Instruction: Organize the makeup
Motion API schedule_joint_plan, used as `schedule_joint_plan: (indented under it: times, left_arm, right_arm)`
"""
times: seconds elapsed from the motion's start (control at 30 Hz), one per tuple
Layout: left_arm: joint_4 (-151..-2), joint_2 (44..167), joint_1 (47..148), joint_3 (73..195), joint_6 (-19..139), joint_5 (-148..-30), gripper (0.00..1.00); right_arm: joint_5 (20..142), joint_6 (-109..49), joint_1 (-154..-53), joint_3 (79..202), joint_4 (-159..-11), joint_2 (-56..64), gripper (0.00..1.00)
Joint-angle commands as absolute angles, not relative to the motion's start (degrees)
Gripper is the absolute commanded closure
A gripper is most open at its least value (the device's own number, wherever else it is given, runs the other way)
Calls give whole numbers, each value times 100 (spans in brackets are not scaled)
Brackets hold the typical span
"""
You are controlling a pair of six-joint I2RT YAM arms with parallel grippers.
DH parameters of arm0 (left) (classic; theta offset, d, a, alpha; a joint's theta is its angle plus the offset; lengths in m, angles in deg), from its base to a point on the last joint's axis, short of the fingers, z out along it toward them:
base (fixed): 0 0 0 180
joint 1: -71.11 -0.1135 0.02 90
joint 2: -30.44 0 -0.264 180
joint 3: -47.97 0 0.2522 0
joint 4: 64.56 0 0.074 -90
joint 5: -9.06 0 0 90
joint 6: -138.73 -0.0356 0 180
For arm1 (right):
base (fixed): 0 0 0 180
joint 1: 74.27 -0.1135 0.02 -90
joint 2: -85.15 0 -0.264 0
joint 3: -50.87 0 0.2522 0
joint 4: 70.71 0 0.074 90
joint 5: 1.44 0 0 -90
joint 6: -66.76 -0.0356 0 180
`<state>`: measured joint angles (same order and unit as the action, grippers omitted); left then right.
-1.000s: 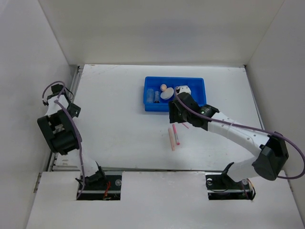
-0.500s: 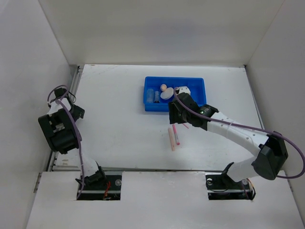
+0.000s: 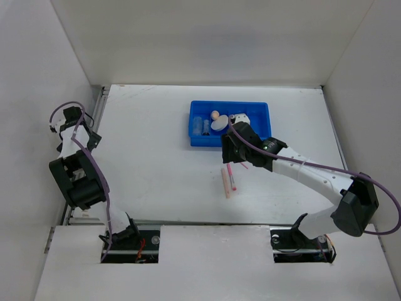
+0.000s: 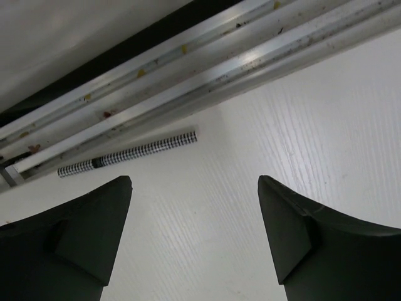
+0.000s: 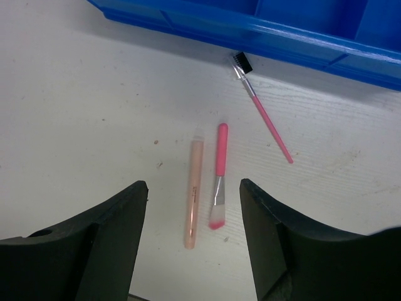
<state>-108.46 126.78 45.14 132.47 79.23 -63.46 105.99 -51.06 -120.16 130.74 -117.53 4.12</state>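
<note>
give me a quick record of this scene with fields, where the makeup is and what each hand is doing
tray: blue tray, holding a cream puff, a peach sponge and a clear tube
loose: peach pencil, pink flat brush and thin pink brush, on the table in front of the tray
right hand: open, empty, above the pencil and flat brush
left hand: open, empty, by a metal rail at the table's left edge
other: checkered stick beside the rail

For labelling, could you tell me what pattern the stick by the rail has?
Black-and-white checks; the stick shows best in the left wrist view.
</note>
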Motion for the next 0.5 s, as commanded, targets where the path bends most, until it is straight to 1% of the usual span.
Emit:
schedule_joint_plan:
  times: [0.0,0.1,0.13,0.17,0.2,0.47]
  left_arm:
    - [-10944,13054,4475,13695,7747,-6046,20]
    - [-10944,13634,4422,13811,7747,-6046,20]
    - [-10752,13827,4370,13811,7747,-6159,20]
    - [-10864,13916,4247,13863,7747,-6491,20]
    - [-10865,13969,4246,13950,7747,-6581,22]
    - [-10820,13908,4193,13986,7589,-6600,22]
  right_arm:
    - [10561,-5067,-12076,13160,-11761,561,33]
    - [10561,-5119,-12076,13160,-11761,561,33]
    - [10561,-5119,-12076,13160,-11761,561,33]
    - [10561,-5119,-12076,13160,-11761,561,33]
    - [10561,-5119,-12076,13160,-11761,561,33]
    - [10614,-5119,-12076,13160,-11814,561,33]
